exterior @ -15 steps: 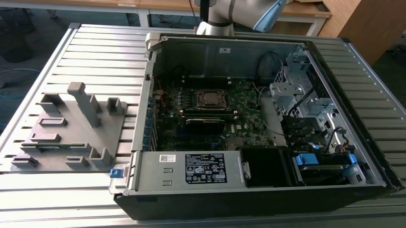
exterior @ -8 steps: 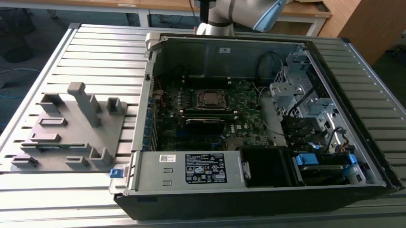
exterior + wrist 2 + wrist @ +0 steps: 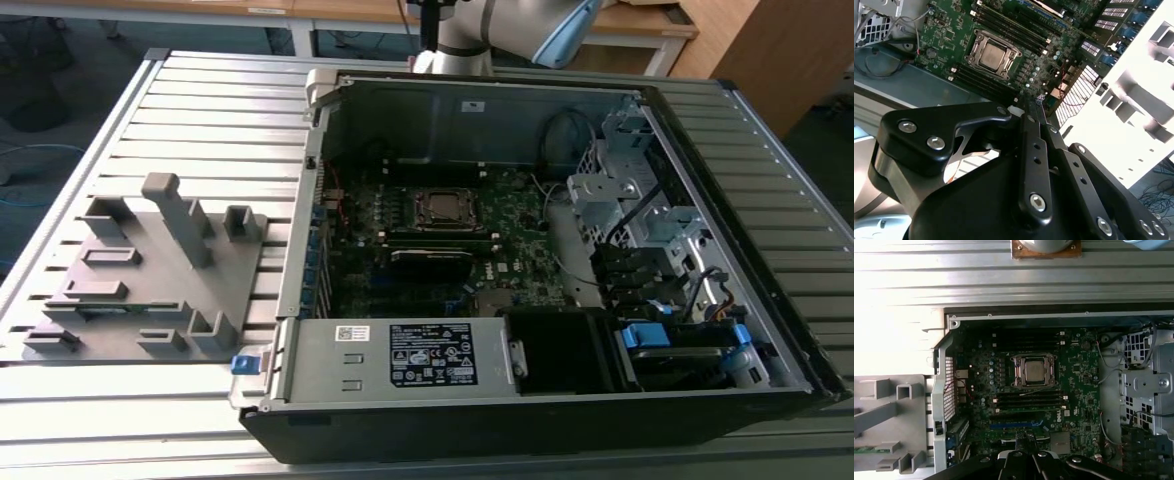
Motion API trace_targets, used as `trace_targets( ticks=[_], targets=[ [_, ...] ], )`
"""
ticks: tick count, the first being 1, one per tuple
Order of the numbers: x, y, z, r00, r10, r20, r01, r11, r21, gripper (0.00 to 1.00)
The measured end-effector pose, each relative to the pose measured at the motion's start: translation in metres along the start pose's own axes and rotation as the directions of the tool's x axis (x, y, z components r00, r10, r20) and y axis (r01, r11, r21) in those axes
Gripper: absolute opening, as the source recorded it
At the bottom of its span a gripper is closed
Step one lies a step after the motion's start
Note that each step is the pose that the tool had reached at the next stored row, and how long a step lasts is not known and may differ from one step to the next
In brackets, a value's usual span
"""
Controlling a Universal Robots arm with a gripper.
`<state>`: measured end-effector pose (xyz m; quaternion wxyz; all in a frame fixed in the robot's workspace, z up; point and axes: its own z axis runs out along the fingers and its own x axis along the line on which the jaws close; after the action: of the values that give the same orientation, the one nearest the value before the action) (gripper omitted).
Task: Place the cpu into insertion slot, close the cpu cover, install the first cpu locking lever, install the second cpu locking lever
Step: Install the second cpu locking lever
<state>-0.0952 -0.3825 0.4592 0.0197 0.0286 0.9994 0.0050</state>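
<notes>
Sitting in the insertion slot (image 3: 1034,371), the cpu (image 3: 1033,371); labels unreadable.

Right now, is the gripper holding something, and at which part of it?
Nothing is held. In the second wrist view the gripper hangs well above the motherboard, with nothing in it, and the cpu already sits in the insertion slot.

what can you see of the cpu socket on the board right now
The insertion slot is a small square socket with a silvery metal rim, lying flat on the dark green board between rows of long black memory strips. The cpu, a dull grey-brown square, sits in its middle, and the cpu cover, a thin metal frame, appears to lie around it. The gripper hangs well above and apart from it; nothing touches the socket.
</notes>
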Motion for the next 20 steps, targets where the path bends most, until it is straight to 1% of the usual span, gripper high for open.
trace_targets(
  ticks=[3, 7, 9, 20],
  targets=[
    [0.0001, 0.0000, 0.0020, 1.0000, 0.000, 0.0000, 0.000, 1.0000, 0.0000, 0.10],
    [0.0001, 0.0000, 0.0027, 1.0000, 0.000, 0.0000, 0.000, 1.0000, 0.0000, 0.10],
    [0.0002, -0.0001, 0.0045, 1.0000, 0.000, 0.0000, 0.000, 1.0000, 0.0000, 0.10],
    [0.0002, -0.0001, 0.0062, 1.0000, 0.000, 0.0000, 0.000, 1.0000, 0.0000, 0.10]
  ],
)
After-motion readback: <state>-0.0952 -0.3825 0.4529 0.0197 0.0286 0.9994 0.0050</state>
